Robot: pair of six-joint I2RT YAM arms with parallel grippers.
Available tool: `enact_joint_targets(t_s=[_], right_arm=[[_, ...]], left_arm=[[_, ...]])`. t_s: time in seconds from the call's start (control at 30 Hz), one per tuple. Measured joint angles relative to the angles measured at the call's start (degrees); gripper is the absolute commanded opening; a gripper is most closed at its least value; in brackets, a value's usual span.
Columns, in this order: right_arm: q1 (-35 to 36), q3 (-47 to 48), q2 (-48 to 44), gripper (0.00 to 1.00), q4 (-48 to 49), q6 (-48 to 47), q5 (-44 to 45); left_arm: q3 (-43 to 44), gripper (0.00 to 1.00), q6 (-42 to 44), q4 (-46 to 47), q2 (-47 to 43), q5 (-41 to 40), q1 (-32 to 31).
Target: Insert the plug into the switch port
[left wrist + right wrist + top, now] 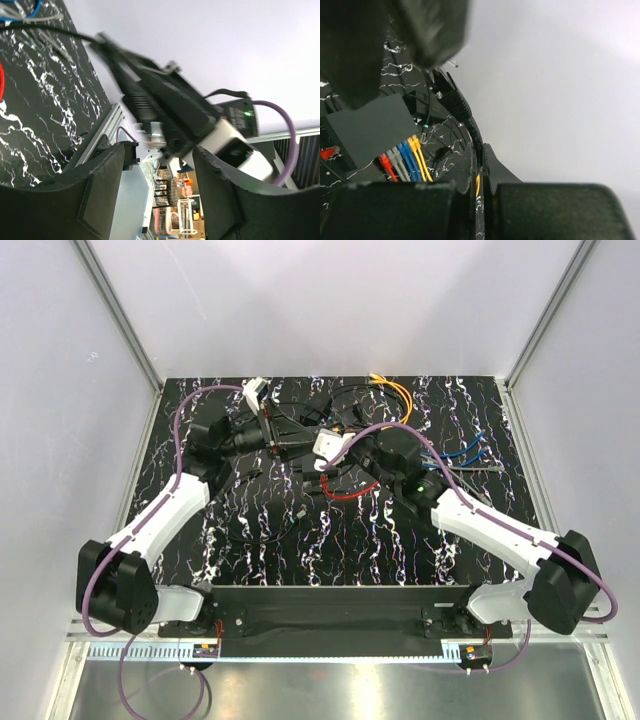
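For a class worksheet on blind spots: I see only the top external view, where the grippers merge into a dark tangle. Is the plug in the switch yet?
Observer: No. The right wrist view shows the plug outside the switch, not inserted.
Operator: What holds it?
Observer: Its black cable is pinched in the right gripper, whose fingers are nearly closed.
Operator: And the other arm?
Observer: The left wrist view shows the left gripper open, clamping nothing.
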Motion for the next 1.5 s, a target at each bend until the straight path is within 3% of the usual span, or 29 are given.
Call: enact_joint_targets(t_s=[0.33, 0.47, 0.5, 0.6, 0.63, 0.67, 0.7, 0.77, 0.83, 0.93, 1.07, 1.23, 1.5], right_arm=[[1.27, -0.55, -1.05, 0.00, 0.76, -1.46, 0.15], [2.01, -1.33, -1.05, 0.00, 0.70, -1.79, 0.13], [2.12, -1.36, -1.05, 0.00, 0.66, -1.81, 0.11], [2.25, -1.33, -1.14, 0.00, 1.03, -1.86, 0.24], [2.25, -1.31, -1.20, 0.05, 1.01, -1.86, 0.26], [2.25, -0.87, -1.25, 0.24, 0.09, -1.79, 0.28], [2.25, -0.66, -1.25, 0.33, -0.26, -1.77, 0.28], [2.16, 2.34, -1.27, 0.62, -7.65, -0.24, -1.09], [1.36, 7.19, -1.27, 0.68, -18.78, 1.49, -5.16], [-2.08, 15.21, -1.27, 0.66, -33.38, 3.82, -13.88], [-6.49, 23.69, -1.36, 0.53, -47.41, 5.90, -24.41], [-6.60, 26.97, -0.92, 0.49, -57.02, 5.46, -34.73], [-6.60, 29.42, 4.02, 0.44, -63.10, 4.61, -44.72]], left_arm=[[-0.83, 0.46, -1.75, 0.70, 2.40, -0.52, -0.26], [-0.83, 0.29, -2.49, 1.75, 2.82, -0.50, -0.85], [-0.83, 0.18, -2.64, 1.97, 2.86, -0.50, -0.98], [-0.87, 0.00, -3.10, 2.25, 2.86, -0.44, -1.05], [-0.98, 0.00, -3.08, 2.60, 2.89, -0.37, -0.98], [-1.22, 0.00, -2.97, 3.02, 2.89, -0.26, -0.92], [-1.38, 0.00, -2.95, 3.41, 2.91, -0.09, -0.92], [-1.42, 0.00, -2.16, 3.74, 3.23, 0.72, -0.90], [-1.07, 0.00, 2.01, 2.25, 3.50, 2.25, -0.70], [2.16, 0.00, 12.37, -6.71, 3.96, 4.20, -0.72], [8.13, 0.00, 29.22, -21.29, 4.26, 6.32, -1.27], [10.32, 0.00, 41.09, -31.39, 4.28, 8.41, -2.78], [13.22, 0.00, 50.60, -42.34, 5.14, 9.46, -5.22]])
